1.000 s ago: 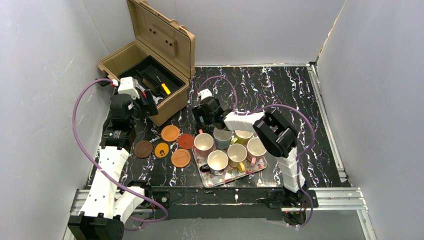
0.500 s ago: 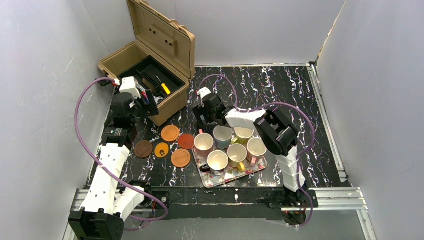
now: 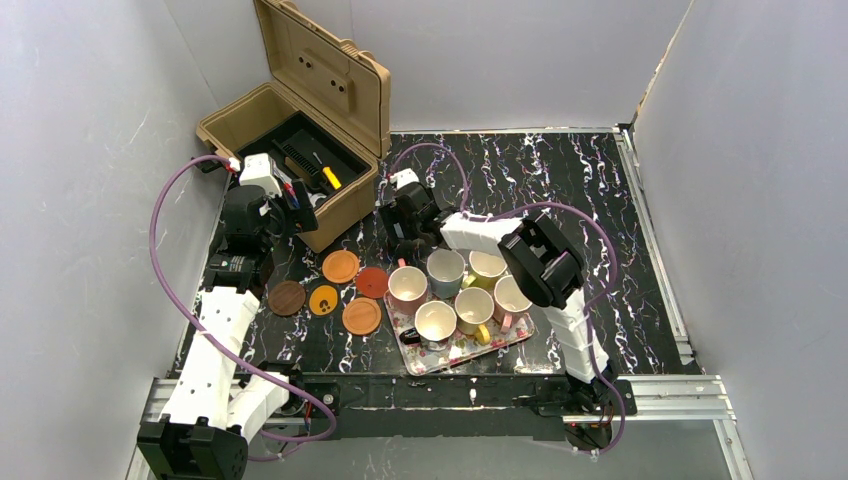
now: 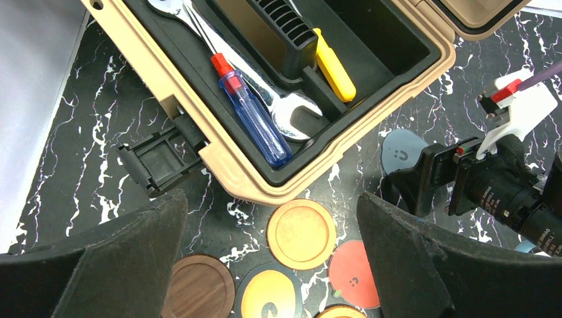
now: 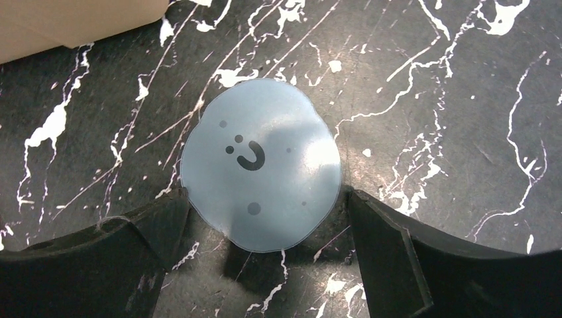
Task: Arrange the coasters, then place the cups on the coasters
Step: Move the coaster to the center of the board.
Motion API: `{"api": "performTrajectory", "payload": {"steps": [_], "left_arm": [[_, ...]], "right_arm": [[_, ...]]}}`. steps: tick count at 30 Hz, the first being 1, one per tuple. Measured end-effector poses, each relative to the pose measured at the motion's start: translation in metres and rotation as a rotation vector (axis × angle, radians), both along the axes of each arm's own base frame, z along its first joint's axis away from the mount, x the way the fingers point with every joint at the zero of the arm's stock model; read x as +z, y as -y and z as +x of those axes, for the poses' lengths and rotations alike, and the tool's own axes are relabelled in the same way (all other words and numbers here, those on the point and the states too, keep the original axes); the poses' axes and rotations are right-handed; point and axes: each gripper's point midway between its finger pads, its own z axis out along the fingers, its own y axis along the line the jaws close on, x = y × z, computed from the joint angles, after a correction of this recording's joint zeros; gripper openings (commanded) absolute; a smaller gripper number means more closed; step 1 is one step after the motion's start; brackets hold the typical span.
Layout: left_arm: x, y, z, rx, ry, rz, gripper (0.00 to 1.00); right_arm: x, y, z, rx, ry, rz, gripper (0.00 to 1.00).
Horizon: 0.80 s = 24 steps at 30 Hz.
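Observation:
A blue-grey coaster (image 5: 260,164) lies flat on the black marbled table. My right gripper (image 5: 265,195) is open over it, one fingertip by each side of its near half. It holds nothing and sits behind the cups (image 3: 400,235). Five more coasters lie left of the tray: orange (image 3: 341,266), red (image 3: 372,282), dark brown (image 3: 286,298), yellow on black (image 3: 323,300) and orange wood (image 3: 362,316). Several cups, among them a pink (image 3: 407,288) and a blue one (image 3: 445,272), stand on the floral tray (image 3: 470,350). My left gripper (image 4: 272,199) hangs open and empty above the toolbox corner.
An open tan toolbox (image 3: 262,118) stands at the back left. A blue screwdriver (image 4: 255,119), wrenches and a yellow-handled tool lie in it. Its front corner (image 4: 232,175) reaches close to the orange coaster. Grey walls close in on both sides.
My right gripper has slid a little left and away from the cups, towards the toolbox. The left arm has barely moved.

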Motion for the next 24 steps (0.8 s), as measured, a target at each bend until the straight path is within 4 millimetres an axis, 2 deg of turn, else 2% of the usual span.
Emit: {"api": "performTrajectory", "payload": {"steps": [12, 24], "left_arm": [[0.0, 0.001, 0.0, -0.002, -0.001, -0.001, 0.98], [-0.009, 0.003, 0.001, -0.008, -0.033, -0.001, 0.98]], "right_arm": [[0.0, 0.015, 0.027, -0.166, 0.021, 0.013, 0.95], [0.0, 0.047, 0.081, -0.29, 0.045, 0.031, 0.92]]}}
